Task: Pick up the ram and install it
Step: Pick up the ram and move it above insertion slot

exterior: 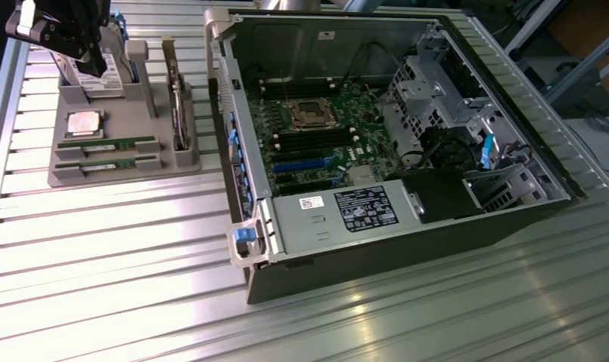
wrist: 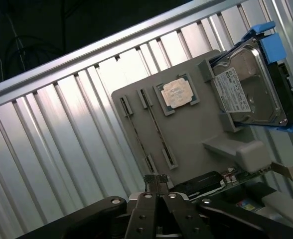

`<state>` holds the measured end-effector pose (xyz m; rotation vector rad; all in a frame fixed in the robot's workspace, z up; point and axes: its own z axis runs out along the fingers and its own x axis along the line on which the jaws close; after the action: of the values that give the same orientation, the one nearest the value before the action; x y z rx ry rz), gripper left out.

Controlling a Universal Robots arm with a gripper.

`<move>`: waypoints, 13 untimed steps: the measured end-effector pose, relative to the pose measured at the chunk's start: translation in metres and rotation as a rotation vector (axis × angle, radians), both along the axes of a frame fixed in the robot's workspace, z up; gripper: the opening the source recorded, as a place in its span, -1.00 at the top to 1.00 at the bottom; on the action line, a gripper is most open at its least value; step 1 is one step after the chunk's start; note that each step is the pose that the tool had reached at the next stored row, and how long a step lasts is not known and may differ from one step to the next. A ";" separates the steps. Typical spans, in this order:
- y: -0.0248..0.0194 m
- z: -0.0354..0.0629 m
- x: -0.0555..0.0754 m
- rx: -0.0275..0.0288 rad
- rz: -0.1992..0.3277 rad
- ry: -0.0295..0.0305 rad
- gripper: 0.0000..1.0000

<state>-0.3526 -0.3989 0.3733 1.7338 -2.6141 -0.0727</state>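
Ribbed aluminium table [exterior: 133, 249]. Grey plastic fixture tray [exterior: 114, 177]: two long green ram sticks [exterior: 108, 141] slotted along one edge, untouched. Black gripper [wrist: 159, 180] above the opposite edge, pinched shut, empty, unfit to grasp as it stands. Step, judged: approach before pick-up.

Open room lies above the two thin green ram sticks [exterior: 105, 142] in the flat grey holder tray [exterior: 123, 175]. An upright dark expansion card [exterior: 179, 113] walls the tray on the exterior view's right; a silver blue-bracketed hard drive [wrist: 246, 87] stands at its far end
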 end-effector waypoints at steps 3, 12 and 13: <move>0.0000 0.0000 0.000 0.0000 0.033 0.0000 0.79; 0.0000 0.0000 0.000 0.0000 0.123 0.0000 0.79; 0.0000 0.0000 0.000 0.0000 0.136 0.0000 0.79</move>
<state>-0.3526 -0.3989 0.3734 1.9051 -2.4881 -0.0721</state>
